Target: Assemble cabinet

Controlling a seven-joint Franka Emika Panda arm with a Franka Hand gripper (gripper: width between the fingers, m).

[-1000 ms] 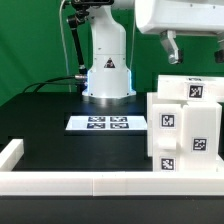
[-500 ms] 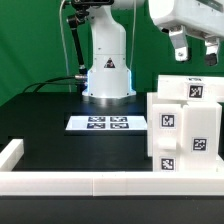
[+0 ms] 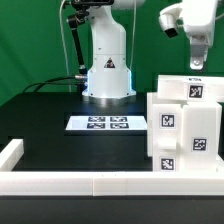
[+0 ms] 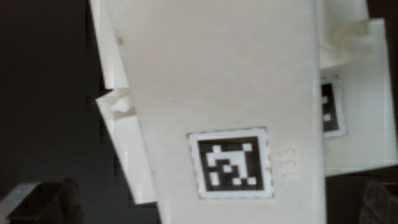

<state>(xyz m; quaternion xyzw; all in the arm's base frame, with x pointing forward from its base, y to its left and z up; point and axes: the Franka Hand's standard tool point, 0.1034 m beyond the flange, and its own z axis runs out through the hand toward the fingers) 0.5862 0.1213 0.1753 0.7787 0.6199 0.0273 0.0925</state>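
Cabinet below, fingers hovering high

Cabinet point(image 3: 186, 128) sits on the black table point(image 3: 60, 140) at the exterior view's right, close behind the low white border rail point(image 3: 100, 183). It is a stack of white tagged blocks: one smaller block on top, larger faces below. My fingers point(image 3: 199, 62) hang in the air above that top block, well apart from it, touching nothing and carrying nothing. From the exterior view I see them only edge-on, and in the wrist view only dark tips show at the frame corners, but they are spread wide open.

The wrist view looks straight down on a long white panel with one square tag point(image 4: 233, 160) and a small lug on its side. That looks like the part under me.

My call: this is the approach before a grasp on the upper part. To do it well, I want to come down vertically, centred over the panel, with the fingers spread wider than its narrow side and squared to its long edges. I should avoid the lug and keep clear of the neighbouring block. The marker board point(image 3: 107, 123) lies flat near the table's middle, out of my path.
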